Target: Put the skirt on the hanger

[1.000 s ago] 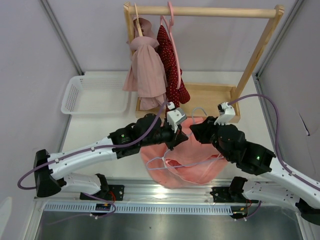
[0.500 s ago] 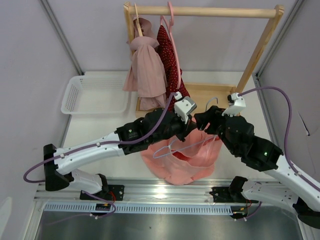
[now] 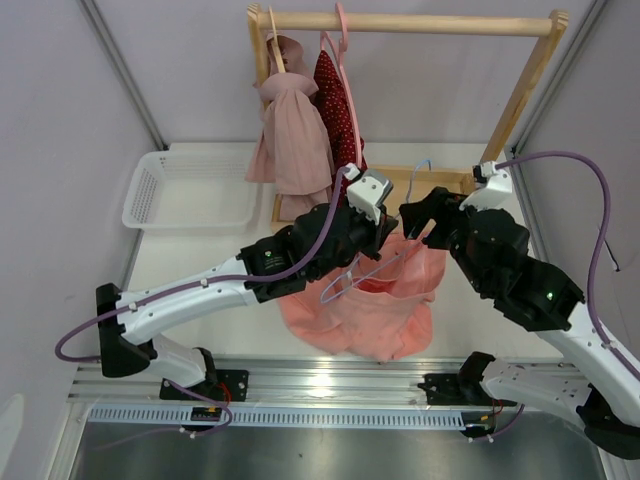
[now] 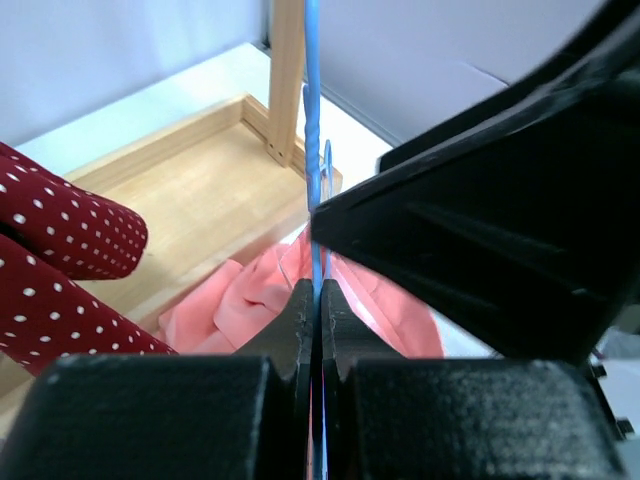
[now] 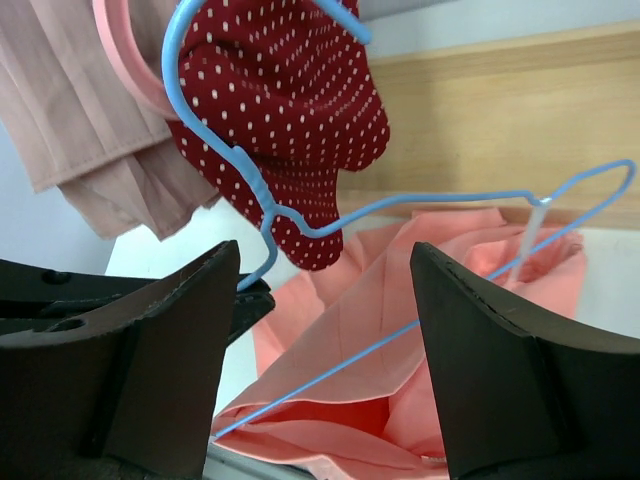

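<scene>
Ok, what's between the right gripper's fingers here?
In the right wrist view, the wire of the hanger and the skirt behind it show between the fingers of the open right gripper.

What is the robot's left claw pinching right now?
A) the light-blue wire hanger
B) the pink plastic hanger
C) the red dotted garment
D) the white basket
A: the left wrist view shows the left gripper shut tight on the light-blue wire hanger.

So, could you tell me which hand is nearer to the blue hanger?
Left. The left hand is shut on the hanger; the right hand is open close by, gripping nothing.
</scene>
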Controlling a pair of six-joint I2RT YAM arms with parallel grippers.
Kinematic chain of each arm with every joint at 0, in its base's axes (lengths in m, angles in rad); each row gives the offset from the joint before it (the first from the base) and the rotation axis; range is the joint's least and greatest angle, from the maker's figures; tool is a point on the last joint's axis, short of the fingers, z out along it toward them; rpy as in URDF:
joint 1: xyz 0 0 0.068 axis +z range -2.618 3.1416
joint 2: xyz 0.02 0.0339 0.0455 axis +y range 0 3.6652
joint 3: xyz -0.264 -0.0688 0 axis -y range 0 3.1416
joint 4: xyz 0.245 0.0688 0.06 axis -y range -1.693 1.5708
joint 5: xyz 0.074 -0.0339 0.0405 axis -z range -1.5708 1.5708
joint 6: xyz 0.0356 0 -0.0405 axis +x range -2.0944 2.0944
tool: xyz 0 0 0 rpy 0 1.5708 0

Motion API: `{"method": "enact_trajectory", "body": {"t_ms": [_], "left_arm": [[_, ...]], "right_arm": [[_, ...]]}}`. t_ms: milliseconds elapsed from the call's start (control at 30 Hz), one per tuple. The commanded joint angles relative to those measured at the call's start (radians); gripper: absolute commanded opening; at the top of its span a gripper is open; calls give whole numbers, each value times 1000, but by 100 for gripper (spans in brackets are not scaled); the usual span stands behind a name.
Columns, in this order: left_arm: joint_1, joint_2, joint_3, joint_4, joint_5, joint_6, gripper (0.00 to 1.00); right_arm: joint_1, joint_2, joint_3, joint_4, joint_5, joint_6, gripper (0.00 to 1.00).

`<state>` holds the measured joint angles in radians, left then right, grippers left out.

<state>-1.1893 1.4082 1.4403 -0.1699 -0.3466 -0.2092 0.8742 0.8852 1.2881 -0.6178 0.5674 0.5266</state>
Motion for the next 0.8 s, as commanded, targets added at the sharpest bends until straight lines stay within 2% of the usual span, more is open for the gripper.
{"method": "enact_trajectory", "body": {"t_ms": [0,467,767], "left_arm": [[-1,3,89,135,-89,4,0],[5,164,367,145,-239,85,0],[48,350,689,75,-341,123,0]], "right_arm": [[-21,-8,83,-19,29,-42,75],[-50,-11,319,-28,152,-132,80],[-50,-5,424,-33,203,-175,80]]}}
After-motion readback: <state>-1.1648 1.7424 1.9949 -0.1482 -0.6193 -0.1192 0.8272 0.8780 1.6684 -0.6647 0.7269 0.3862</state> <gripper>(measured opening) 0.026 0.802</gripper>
